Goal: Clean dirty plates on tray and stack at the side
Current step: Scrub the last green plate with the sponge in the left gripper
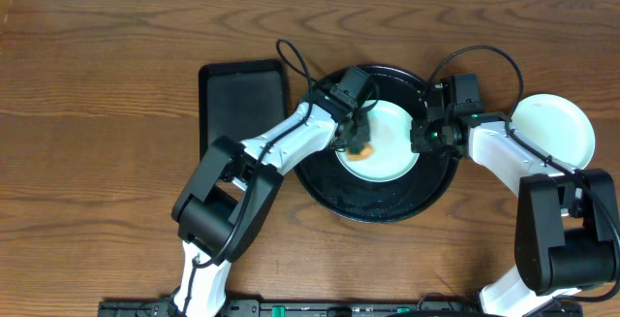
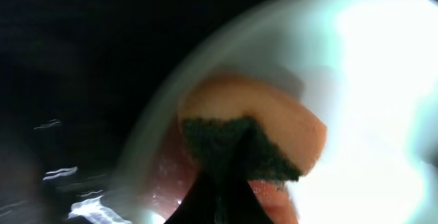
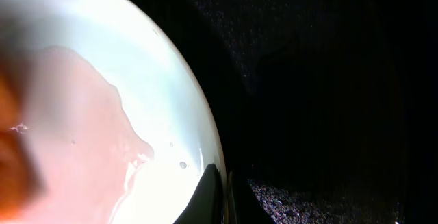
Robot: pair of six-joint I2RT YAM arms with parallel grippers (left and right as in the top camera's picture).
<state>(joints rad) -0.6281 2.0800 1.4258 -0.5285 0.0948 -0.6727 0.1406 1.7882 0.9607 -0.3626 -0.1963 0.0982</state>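
A pale mint-blue plate (image 1: pixel 392 142) lies in the round black tray (image 1: pixel 378 206). My left gripper (image 1: pixel 360 142) is shut on an orange sponge with a dark green scrub side (image 2: pixel 253 142) and presses it on the plate's left part (image 2: pixel 369 80). My right gripper (image 1: pixel 423 135) is shut on the plate's right rim (image 3: pixel 205 125), one finger above and one below. A wet pinkish smear (image 3: pixel 75 135) covers part of the plate. Another pale plate (image 1: pixel 554 128) lies on the table to the right of the tray. A third plate is out of view.
A smaller rectangular black tray (image 1: pixel 240 104) lies left of the round tray. The wooden table (image 1: pixel 97 113) extends to both sides. Cables arc above both wrists near the tray's far rim.
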